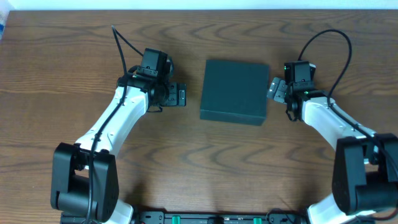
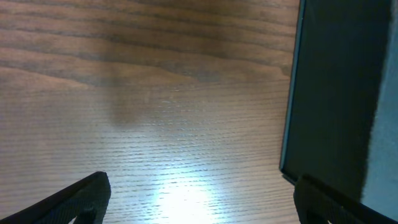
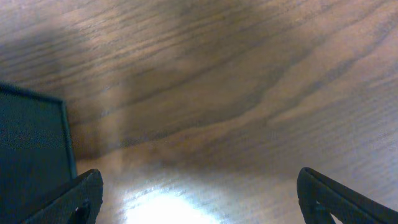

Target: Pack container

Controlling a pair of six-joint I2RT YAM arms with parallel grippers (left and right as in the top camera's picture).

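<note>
The container point(image 1: 234, 91) is a dark teal-black box, lying closed in the middle of the wooden table. Its side shows at the right of the left wrist view point(image 2: 336, 93) and at the lower left of the right wrist view point(image 3: 31, 149). My left gripper point(image 1: 180, 95) is open and empty, just left of the box, with bare wood between its fingers point(image 2: 202, 199). My right gripper point(image 1: 277, 89) is open and empty, just right of the box, over bare wood point(image 3: 199, 199). No snack packets are in view.
The wooden table point(image 1: 199, 168) spreads around the box. Both arm bases stand at the front edge, left point(image 1: 84, 180) and right point(image 1: 367, 180). A black rail point(image 1: 217, 218) runs along the front edge between them.
</note>
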